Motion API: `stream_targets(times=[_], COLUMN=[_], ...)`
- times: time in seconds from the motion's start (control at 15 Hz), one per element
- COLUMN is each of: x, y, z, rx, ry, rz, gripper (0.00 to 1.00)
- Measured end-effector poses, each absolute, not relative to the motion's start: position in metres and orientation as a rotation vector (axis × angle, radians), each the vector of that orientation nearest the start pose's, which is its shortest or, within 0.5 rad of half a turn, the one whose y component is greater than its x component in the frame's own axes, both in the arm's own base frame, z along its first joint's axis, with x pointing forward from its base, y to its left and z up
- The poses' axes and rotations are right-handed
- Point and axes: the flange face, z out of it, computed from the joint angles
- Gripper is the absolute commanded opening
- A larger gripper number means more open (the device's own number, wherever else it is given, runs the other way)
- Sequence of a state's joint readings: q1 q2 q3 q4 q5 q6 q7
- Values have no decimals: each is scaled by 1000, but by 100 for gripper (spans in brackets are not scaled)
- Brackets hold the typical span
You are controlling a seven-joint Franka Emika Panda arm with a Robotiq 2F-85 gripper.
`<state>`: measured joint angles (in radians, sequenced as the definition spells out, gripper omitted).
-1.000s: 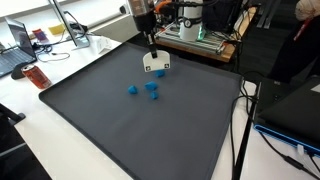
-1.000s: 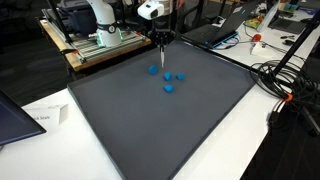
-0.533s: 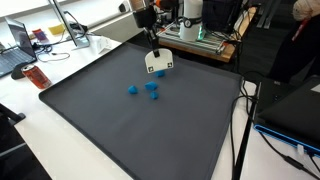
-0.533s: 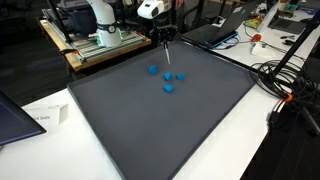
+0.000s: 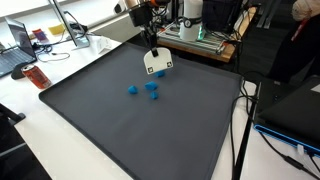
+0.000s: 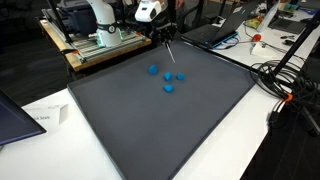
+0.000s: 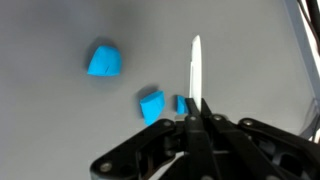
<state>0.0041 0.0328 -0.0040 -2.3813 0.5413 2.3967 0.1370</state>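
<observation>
My gripper (image 5: pixel 151 45) (image 6: pixel 164 40) hangs over the far part of the dark grey mat (image 5: pixel 120 130), shut on the top of a flat white piece (image 5: pixel 155 63). The wrist view shows this white piece (image 7: pixel 196 65) edge-on as a thin blade sticking out from between the fingertips of the gripper (image 7: pixel 197 108). In an exterior view the white piece (image 6: pixel 171 53) slants down over the mat. Four small blue blocks (image 5: pixel 132 90) (image 5: pixel 152 87) (image 5: pixel 154 96) lie on the mat just below it. The wrist view shows three of the blue blocks (image 7: pixel 104 60) (image 7: pixel 151 105) (image 7: pixel 183 103).
The mat (image 6: pixel 170 130) covers most of a white table. A laptop (image 5: pixel 15 50) and a red can (image 5: pixel 38 77) stand beside one edge. Lab equipment (image 5: pixel 195 35) sits behind the mat, cables (image 6: pixel 285 85) trail at one side, and a paper sheet (image 6: pixel 45 115) lies near a corner.
The gripper has risen a little and tilted, and the white piece now slants more than a second ago. The blue blocks have not moved.
</observation>
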Motion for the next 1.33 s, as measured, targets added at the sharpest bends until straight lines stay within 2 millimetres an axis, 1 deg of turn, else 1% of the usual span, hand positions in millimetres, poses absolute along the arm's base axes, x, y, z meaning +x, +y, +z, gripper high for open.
stream_targets(times=[0.33, 0.73, 1.07, 1.33], x=[495, 488, 482, 476], y=[-26, -58, -72, -80], z=[295, 263, 240, 230], rx=[-2621, -2560, -2513, -2448], ry=[674, 605, 512, 444], rz=[23, 12, 10, -1], gripper=[1, 1, 1, 1])
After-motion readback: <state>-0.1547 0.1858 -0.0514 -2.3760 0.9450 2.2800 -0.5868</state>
